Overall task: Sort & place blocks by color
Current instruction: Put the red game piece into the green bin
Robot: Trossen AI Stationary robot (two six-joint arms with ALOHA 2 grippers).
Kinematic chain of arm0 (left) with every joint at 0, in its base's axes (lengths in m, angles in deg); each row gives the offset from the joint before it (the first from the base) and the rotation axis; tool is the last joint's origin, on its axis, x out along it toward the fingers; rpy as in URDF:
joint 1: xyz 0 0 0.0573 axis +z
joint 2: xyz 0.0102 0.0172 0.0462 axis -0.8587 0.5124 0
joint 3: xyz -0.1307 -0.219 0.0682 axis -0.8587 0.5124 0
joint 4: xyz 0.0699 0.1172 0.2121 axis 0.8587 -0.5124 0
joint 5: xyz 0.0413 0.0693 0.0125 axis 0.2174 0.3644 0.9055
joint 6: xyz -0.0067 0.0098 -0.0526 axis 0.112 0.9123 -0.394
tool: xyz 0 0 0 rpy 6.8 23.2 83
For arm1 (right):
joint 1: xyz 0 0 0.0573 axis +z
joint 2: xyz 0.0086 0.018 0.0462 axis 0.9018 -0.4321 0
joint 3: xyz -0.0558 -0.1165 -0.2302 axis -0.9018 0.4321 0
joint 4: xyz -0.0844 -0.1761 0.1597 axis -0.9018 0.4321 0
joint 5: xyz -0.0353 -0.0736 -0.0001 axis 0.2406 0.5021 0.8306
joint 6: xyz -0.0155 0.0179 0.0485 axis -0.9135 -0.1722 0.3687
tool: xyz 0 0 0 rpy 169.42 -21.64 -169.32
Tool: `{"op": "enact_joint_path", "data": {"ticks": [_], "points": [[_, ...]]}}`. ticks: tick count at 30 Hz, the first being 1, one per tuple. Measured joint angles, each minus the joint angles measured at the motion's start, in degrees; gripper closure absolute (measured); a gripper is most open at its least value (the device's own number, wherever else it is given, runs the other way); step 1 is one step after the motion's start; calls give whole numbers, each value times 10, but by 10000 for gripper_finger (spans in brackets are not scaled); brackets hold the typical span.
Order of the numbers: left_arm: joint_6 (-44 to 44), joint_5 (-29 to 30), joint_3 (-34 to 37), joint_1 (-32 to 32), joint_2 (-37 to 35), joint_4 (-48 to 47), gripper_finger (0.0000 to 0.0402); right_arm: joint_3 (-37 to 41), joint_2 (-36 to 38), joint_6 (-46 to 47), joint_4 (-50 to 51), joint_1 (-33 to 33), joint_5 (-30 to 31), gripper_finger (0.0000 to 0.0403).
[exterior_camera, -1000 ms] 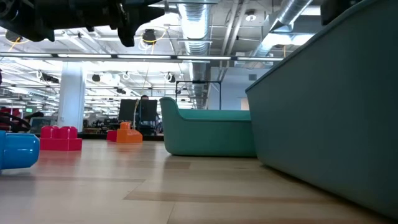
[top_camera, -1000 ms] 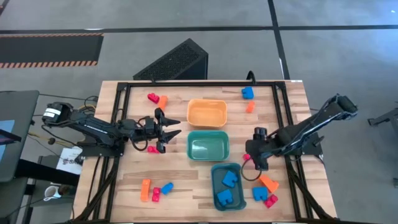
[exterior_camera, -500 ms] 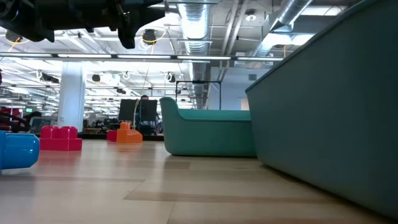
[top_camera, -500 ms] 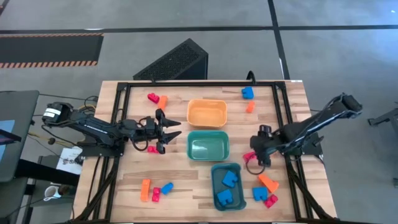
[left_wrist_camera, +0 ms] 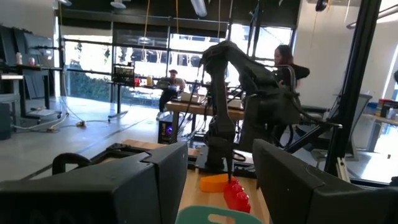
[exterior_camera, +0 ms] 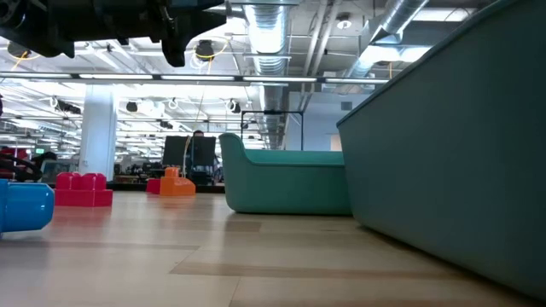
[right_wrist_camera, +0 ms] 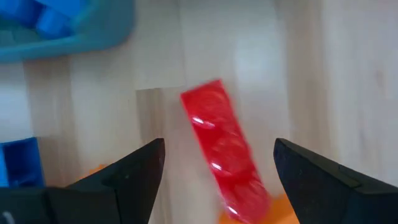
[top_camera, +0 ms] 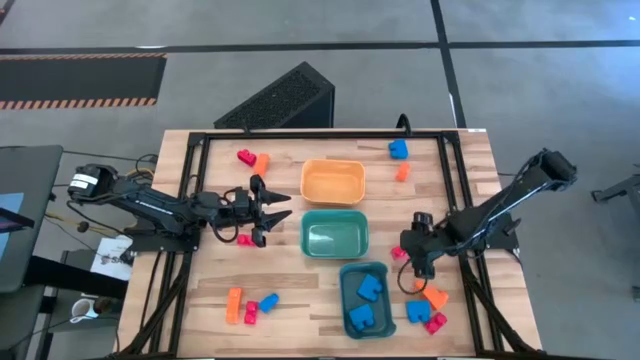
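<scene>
My right gripper [top_camera: 408, 258] points down, open, just above a red block [right_wrist_camera: 227, 155] that lies flat on the table between its fingers without touching them. My left gripper [top_camera: 283, 204] hangs open and level above the table's left middle, with nothing between its fingers [left_wrist_camera: 155, 180]. A pink block [top_camera: 243, 239] lies under it. Other blocks lie loose: pink and orange [top_camera: 252, 158] at the far left, blue [top_camera: 398, 149] and orange [top_camera: 402, 172] at the far right, several at the near left [top_camera: 250, 305], and orange [top_camera: 433, 297], blue [top_camera: 415, 311] and pink [top_camera: 436, 321] at the near right.
An orange bin [top_camera: 333, 183], a teal bin [top_camera: 335, 235] and a blue-teal bin [top_camera: 365, 298] holding blue blocks stand in a row down the table's middle. The blue-teal bin's corner [right_wrist_camera: 62, 25] is close beside my right gripper. A black frame [top_camera: 300, 135] edges the table.
My right gripper has come down and a little toward the table's near edge, staying open, and now stands over the red block. The block has not moved.
</scene>
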Motion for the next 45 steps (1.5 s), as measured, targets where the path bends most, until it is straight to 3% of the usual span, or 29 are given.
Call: {"op": "enact_joint_path", "data": {"ticks": [11, 19, 24, 32, 41, 45], "points": [[0, -1, 0, 0, 0, -3, 230, 5, -88, -20, -19, 2, 0, 78], [0, -1, 0, 0, 0, -3, 230, 89, -92, 7, -162, 2, -37, 78], [0, -1, 0, 0, 0, -3, 230, 99, -90, 22, -169, 2, -39, 85], [0, 1, 0, 0, 0, -4, 230, 100, -91, 26, -165, 2, -40, 145], [0, 3, 0, 0, 0, -4, 230, 100, -91, 26, -145, 2, -40, 262], [0, 3, 0, 0, 0, -4, 230, 88, -91, 26, -130, 2, -39, 265]]}}
